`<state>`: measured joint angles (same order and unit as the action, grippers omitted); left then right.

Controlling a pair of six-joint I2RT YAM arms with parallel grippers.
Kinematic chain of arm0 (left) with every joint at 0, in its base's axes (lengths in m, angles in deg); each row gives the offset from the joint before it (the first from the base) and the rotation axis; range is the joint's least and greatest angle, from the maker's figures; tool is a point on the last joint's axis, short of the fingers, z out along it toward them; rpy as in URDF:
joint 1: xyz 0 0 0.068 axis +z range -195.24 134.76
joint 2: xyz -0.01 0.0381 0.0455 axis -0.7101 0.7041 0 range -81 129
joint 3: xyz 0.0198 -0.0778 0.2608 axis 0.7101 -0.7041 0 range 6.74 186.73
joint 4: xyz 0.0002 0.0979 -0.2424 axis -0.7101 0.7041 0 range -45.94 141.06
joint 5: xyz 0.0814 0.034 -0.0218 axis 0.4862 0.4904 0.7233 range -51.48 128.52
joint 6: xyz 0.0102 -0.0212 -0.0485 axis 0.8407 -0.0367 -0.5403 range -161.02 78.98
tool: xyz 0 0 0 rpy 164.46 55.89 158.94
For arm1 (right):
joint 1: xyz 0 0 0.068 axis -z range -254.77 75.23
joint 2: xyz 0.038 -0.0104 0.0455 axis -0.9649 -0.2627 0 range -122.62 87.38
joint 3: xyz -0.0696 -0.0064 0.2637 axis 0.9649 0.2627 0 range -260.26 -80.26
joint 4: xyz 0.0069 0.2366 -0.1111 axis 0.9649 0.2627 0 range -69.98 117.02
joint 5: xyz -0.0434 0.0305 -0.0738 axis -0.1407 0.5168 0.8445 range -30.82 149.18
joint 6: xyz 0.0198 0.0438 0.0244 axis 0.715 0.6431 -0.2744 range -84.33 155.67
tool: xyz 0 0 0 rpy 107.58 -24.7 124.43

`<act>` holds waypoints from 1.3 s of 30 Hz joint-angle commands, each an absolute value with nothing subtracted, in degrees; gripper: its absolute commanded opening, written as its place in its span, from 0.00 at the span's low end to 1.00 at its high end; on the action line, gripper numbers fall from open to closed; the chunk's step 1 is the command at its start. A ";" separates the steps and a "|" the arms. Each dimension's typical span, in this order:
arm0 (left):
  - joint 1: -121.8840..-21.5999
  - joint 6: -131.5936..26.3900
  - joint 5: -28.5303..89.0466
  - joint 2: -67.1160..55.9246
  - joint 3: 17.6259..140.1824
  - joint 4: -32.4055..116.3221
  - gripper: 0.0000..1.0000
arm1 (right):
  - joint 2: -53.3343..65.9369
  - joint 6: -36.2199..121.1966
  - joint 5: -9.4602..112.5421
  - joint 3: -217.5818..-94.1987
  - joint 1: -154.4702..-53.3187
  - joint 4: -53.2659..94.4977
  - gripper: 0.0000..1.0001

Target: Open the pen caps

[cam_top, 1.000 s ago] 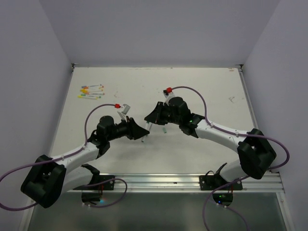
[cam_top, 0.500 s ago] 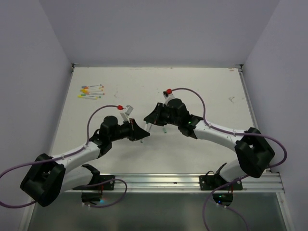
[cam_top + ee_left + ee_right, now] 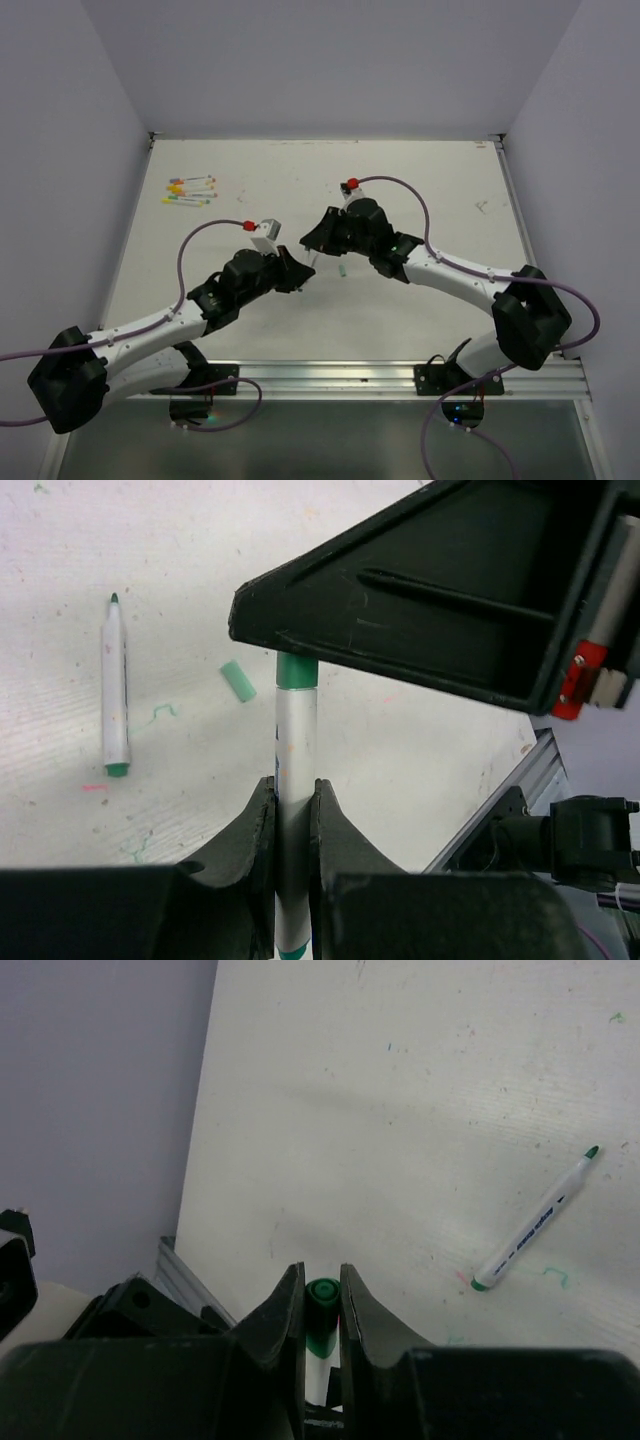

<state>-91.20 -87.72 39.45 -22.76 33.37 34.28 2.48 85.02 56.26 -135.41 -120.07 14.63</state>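
A white-grey pen point(image 3: 296, 750) with a green pen cap point(image 3: 297, 670) is held between both grippers in mid-table. My left gripper point(image 3: 293, 785) point(image 3: 298, 274) is shut on the pen's body. My right gripper point(image 3: 321, 1272) point(image 3: 312, 246) is shut on the green cap point(image 3: 322, 1305), and its black fingers point(image 3: 420, 600) cover the cap's end in the left wrist view. Another pen point(image 3: 115, 685) point(image 3: 535, 1222) lies uncapped on the table, with a loose pale green cap point(image 3: 238, 681) beside it.
Several capped pens with coloured caps point(image 3: 190, 190) lie in a bunch at the far left of the white table point(image 3: 420, 180). A metal rail point(image 3: 400, 378) runs along the near edge. Grey walls close in the table on three sides.
My left gripper was open a second ago and has shut on the pen's body. The left gripper has turned almost on the spot, and the right gripper has shifted slightly.
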 commanded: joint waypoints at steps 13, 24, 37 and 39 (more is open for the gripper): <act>-91.30 -82.51 47.12 -25.99 30.37 36.32 0.00 | 3.01 80.71 47.41 -137.02 -102.80 16.83 0.00; -83.94 -75.57 48.04 -14.66 34.86 35.73 0.00 | 3.54 68.37 53.12 -131.77 -106.58 29.08 0.00; -78.55 -69.23 39.84 5.21 44.26 30.18 0.08 | -8.50 68.81 55.75 -134.66 -113.44 28.02 0.00; -78.38 -69.67 39.40 7.14 44.44 29.22 0.08 | -9.21 69.07 56.63 -134.66 -113.79 27.58 0.00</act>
<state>-78.98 -71.30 41.44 5.13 42.31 33.65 -8.47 69.21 53.95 -132.42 -113.79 28.51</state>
